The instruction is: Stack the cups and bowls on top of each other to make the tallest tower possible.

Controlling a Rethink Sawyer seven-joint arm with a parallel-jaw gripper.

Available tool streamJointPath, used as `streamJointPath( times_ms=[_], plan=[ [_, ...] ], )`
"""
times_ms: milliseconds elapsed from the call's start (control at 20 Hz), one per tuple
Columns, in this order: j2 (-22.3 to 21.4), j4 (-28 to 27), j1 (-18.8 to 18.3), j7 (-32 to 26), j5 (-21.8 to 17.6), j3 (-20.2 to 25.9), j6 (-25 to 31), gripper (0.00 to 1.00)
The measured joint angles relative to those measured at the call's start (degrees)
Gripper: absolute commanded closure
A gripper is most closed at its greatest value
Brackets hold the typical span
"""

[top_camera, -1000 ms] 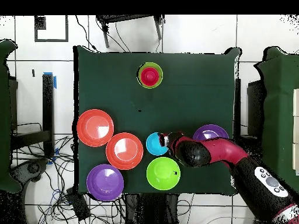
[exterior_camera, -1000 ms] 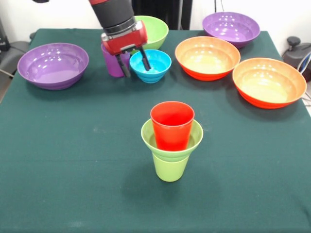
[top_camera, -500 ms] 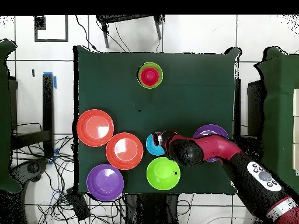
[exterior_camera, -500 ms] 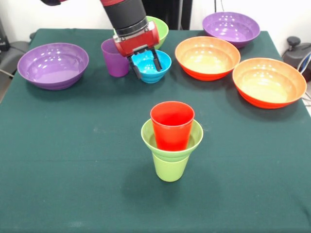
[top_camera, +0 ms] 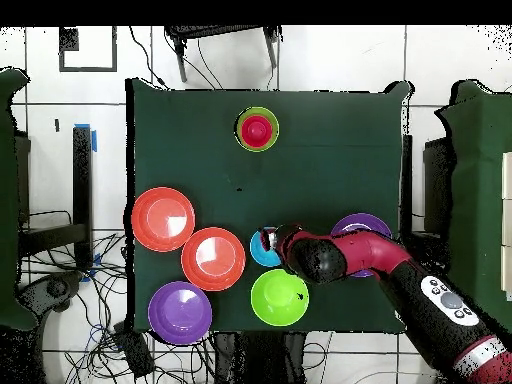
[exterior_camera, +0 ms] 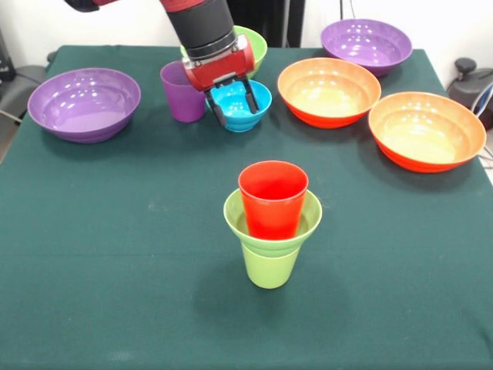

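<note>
**Reaching for the small blue bowl at the far side of the table**

Starting with the front view, the gripper (exterior_camera: 233, 102) is being held low over the small blue bowl (exterior_camera: 240, 103). Its two dark fingers are being kept apart, one at the bowl's left rim and one inside the basin or on the nearer wall; which cannot be told. Nothing is being gripped yet, as far as can be judged. The translucent purple cup (exterior_camera: 181, 92) is standing just beside the bowl on the left, and the medium lime-green bowl (exterior_camera: 253, 45) is partly hidden behind the arm. The tower (exterior_camera: 272, 223) is standing well apart, nearer the camera: a red cup (exterior_camera: 273, 196) is being carried in a small lime-green bowl (exterior_camera: 308, 217), which is seated on the lime-green cup (exterior_camera: 269, 267). Two orange bowls (exterior_camera: 329, 90) (exterior_camera: 427, 129) and two purple bowls (exterior_camera: 85, 102) (exterior_camera: 366, 45) are lying untouched.

In the overhead view, the small blue bowl (top_camera: 262, 247) is being largely covered by the wrist, so the jaws cannot be read here. The tower (top_camera: 258, 129) is being shown alone at the opposite end of the table (top_camera: 340, 140).

Several risks are being judged from here. The thin ribbed rim could be pinched off-centre, so the bowl could tilt or slip when lifted. The purple cup could be knocked by the left finger if the closing is being done carelessly.
</note>
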Motion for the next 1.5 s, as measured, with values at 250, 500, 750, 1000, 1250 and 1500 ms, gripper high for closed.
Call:
streamJointPath(
  times_ms=[250, 500, 750, 1000, 1250, 1500],
  plan=[
    [1.2, -0.2, 0.0, 0.0, 0.0, 0.0, 0.1, 0.00],
    [1.6, -0.2, 0.0, 0.0, 0.0, 0.2, 0.2, 0.00],
    [2.3, -0.5, -0.3, -0.9, 0.0, 0.9, 0.9, 0.00],
    [3.4, -0.9, -1.2, -2.6, 0.0, 1.8, 2.8, 0.00],
    [4.0, -0.9, -2.3, -4.7, 0.0, 2.6, 4.5, 0.00],
    [4.1, -0.9, -3.1, -7.2, 0.0, 3.6, 6.3, 0.00]
  ],
)
